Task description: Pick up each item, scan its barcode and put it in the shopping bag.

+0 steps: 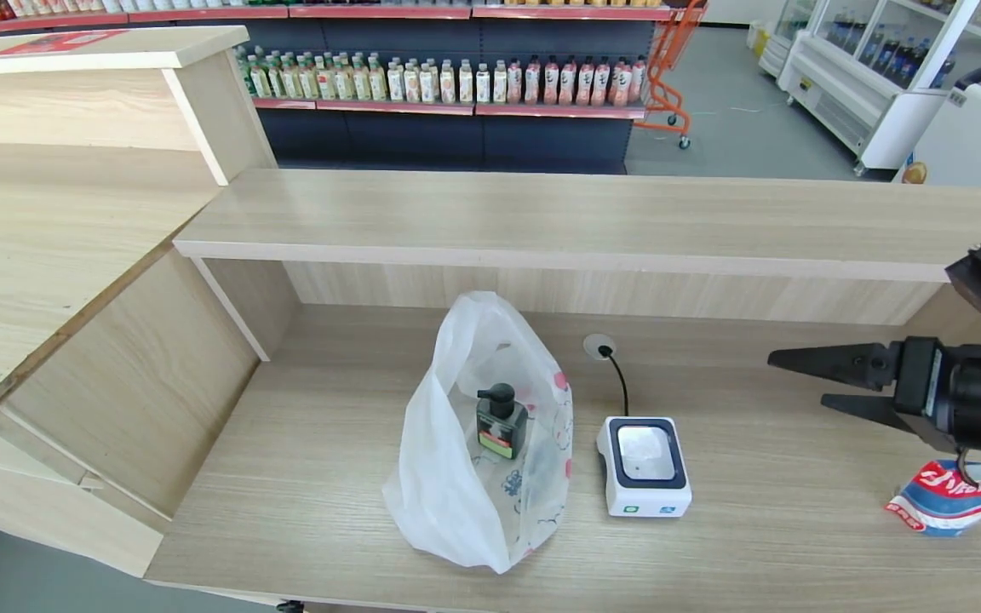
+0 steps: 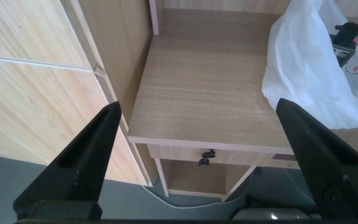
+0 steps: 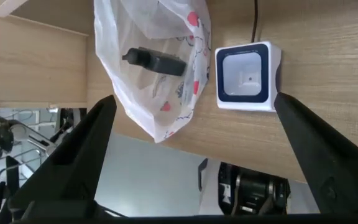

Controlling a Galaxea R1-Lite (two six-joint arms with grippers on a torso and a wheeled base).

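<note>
Right tool (image 1: 797,380) spread, empty; pump bottle (image 1: 501,423) inside shopping bag (image 1: 444,477).

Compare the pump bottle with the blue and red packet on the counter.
The pump bottle is dark with a black pump; the packet is blue, red and white. The pump bottle stands pump-up inside the shopping bag; the packet lies outside the bag on the bare counter, near its right end. They sit on opposite sides of the scanner. Shared: the open right gripper holds neither.
</note>
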